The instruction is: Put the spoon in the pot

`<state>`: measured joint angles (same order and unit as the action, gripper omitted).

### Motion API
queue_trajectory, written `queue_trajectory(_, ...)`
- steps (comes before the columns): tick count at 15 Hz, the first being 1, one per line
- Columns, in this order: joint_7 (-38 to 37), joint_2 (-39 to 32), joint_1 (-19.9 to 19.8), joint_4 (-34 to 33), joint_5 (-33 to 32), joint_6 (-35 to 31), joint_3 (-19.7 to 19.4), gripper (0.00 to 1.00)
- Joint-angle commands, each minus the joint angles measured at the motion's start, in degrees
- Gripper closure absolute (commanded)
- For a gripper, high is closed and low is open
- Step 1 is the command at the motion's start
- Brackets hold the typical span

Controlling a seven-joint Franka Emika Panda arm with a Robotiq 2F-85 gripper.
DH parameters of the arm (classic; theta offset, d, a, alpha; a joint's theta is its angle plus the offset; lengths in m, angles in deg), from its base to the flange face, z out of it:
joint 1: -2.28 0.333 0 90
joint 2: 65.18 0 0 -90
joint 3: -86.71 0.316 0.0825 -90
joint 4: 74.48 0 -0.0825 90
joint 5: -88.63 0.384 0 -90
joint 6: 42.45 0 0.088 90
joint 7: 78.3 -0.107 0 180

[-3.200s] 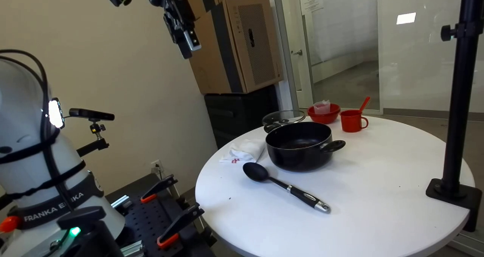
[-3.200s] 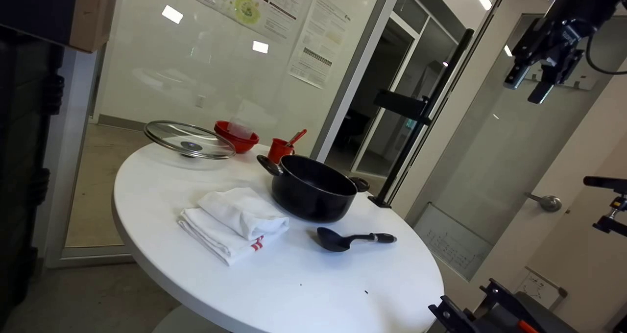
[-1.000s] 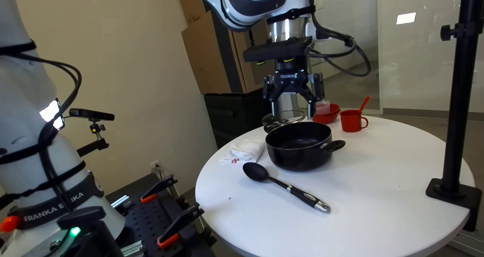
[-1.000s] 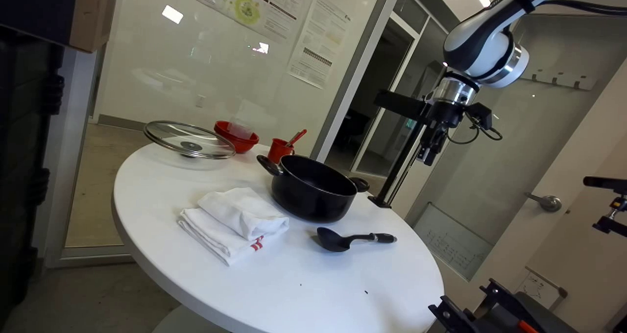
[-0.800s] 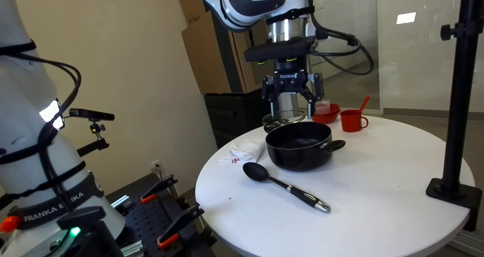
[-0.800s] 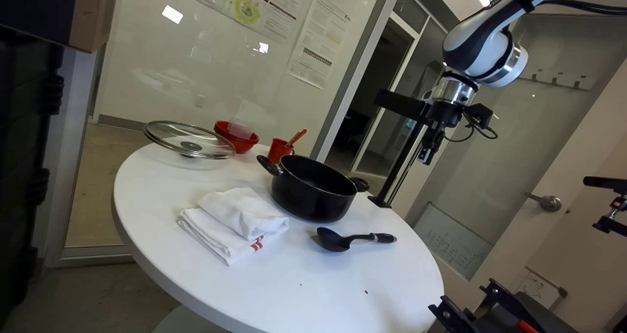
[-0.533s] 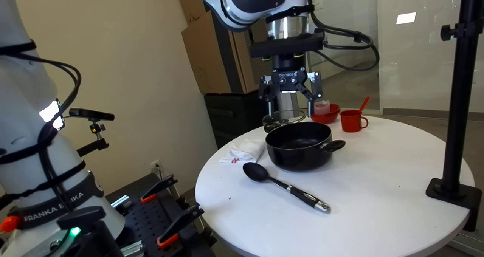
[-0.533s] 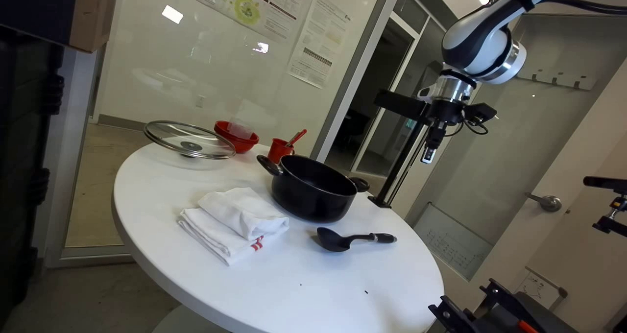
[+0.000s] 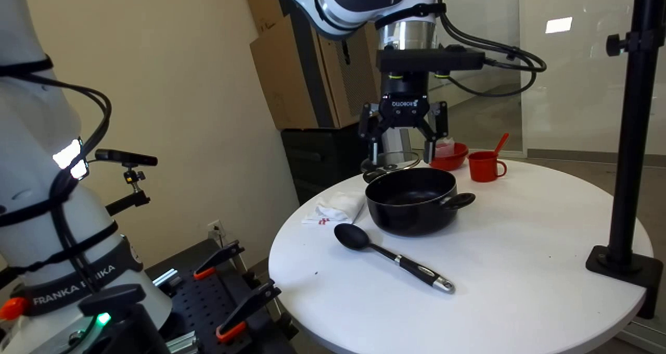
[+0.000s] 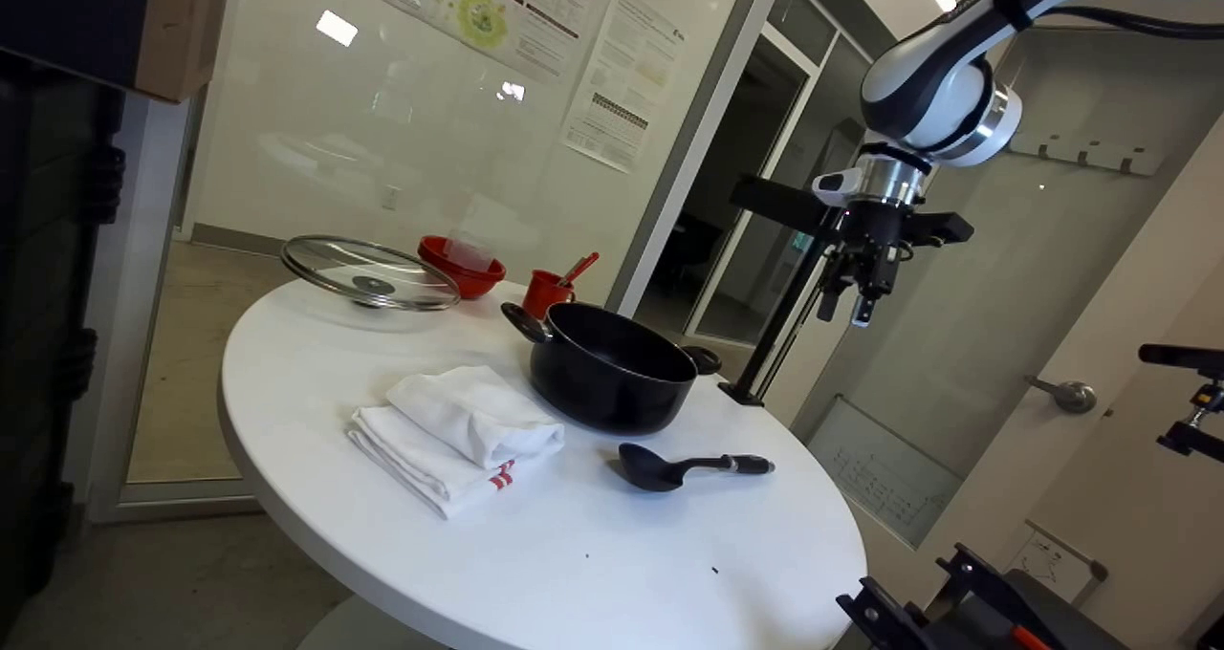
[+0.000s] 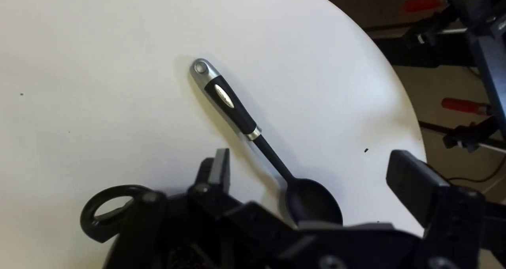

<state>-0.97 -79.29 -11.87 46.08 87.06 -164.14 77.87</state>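
The black two-fingered Robotiq gripper (image 9: 402,153) hangs above the round white desk (image 9: 520,291), its fingers wide apart with nothing held between them. In the wrist view, the long black cooking spoon (image 11: 273,157), with its round bowl and silver-tipped handle, lies slantwise below, resting on the desk. Just beside the spoon stands the wide, round black pot (image 10: 612,387), upright and open at the top; the spoon is not yet in it. Farther out are a folded white cloth (image 10: 459,430) with red stripes and a round clear-glass lid (image 10: 371,285).

The step in hand looks like lining up for the grasp. The next move probably calls for turning the fingers square across the handle, shifting toward it and lowering; closing at the present slant could make the spoon pivot.

Compared with half a second earlier, the gripper has turned: in an exterior view its two fingers now show separately where they overlapped. Neither spoon nor pot has moved.
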Motion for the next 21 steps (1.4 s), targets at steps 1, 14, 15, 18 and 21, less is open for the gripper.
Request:
queue_trajectory(1,10.5,-4.9,-1.5,-6.3,-1.1,5.2,0.9,0.00)
queue_trajectory(14,15.0,-6.2,2.7,-6.7,-15.6,6.8,1.5,0.00)
queue_trajectory(15,15.5,-6.0,2.9,-6.4,-18.1,5.9,1.7,0.00)
queue_trajectory(18,16.2,-4.9,4.2,-5.3,-25.7,2.3,1.9,0.00)
queue_trajectory(21,14.6,-4.0,5.2,-3.8,-32.9,-4.8,1.4,0.00)
